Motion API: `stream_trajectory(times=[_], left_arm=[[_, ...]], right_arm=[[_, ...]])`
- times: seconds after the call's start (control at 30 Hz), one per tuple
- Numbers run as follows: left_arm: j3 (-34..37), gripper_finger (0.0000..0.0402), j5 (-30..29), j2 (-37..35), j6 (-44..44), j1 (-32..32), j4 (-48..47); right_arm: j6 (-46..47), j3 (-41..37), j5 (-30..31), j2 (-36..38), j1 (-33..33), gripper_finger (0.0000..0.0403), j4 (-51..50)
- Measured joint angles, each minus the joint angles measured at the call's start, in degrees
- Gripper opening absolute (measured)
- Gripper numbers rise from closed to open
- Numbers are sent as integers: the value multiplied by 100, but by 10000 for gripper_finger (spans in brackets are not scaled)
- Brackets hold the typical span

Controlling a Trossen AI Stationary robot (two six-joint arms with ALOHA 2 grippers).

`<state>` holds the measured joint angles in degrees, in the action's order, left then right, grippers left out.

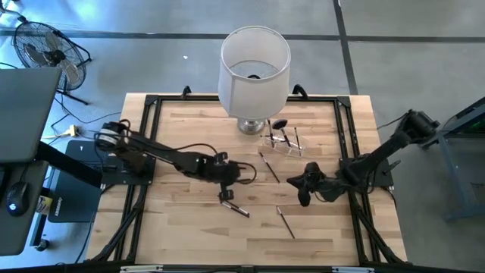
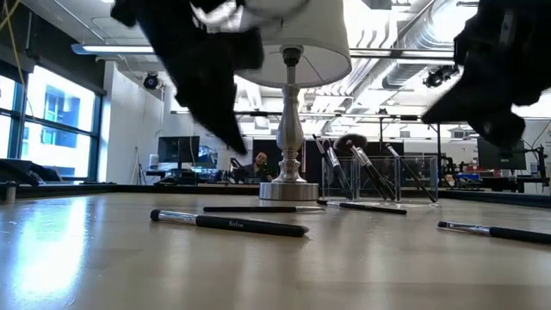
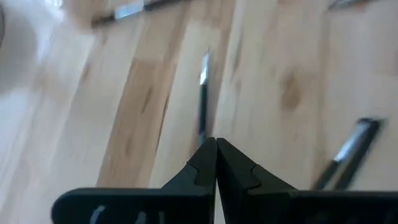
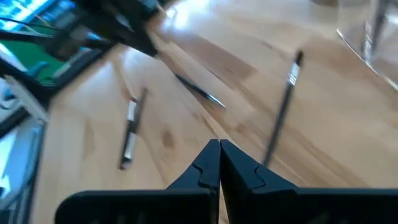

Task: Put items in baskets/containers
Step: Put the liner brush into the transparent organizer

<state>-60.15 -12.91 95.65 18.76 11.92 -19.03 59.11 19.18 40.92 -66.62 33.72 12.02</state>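
The clear plastic holder [image 1: 282,141] stood on the table [image 1: 182,235] just beside the lamp [image 1: 254,72] base. Several makeup brushes [image 2: 370,170], one with a fluffy dark head, leaned upright inside it. Other brushes lay loose on the wood: a dark-handled brush [image 2: 231,223] near the table's middle, another [image 1: 285,221] toward the front edge, and a third [image 1: 268,167] just short of the holder. The left gripper [image 1: 225,196] hung over the central brush, fingers pressed together, holding nothing. The right gripper [image 1: 303,193] hovered nearby, likewise pressed together and empty.
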Motion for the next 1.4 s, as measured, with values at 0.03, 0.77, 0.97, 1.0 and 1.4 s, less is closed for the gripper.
stream_trajectory(times=[0.03,0.77,0.97,1.0,1.4], left_arm=[[-6,0,-2,-49,-23,31,-6],[20,170,368,618,-1016,-408,1579],[10,194,484,1142,-1029,-534,2018],[-10,195,465,1257,-1083,-529,2127],[-17,195,570,2141,-690,-511,2975]], right_arm=[[129,0,-36,-100,-18,0,-52],[996,-7,-481,-1364,-38,0,366],[994,-7,-461,-1363,-38,0,412],[986,-7,-459,-1363,-38,0,408],[901,-7,-586,-1359,-38,0,478]])
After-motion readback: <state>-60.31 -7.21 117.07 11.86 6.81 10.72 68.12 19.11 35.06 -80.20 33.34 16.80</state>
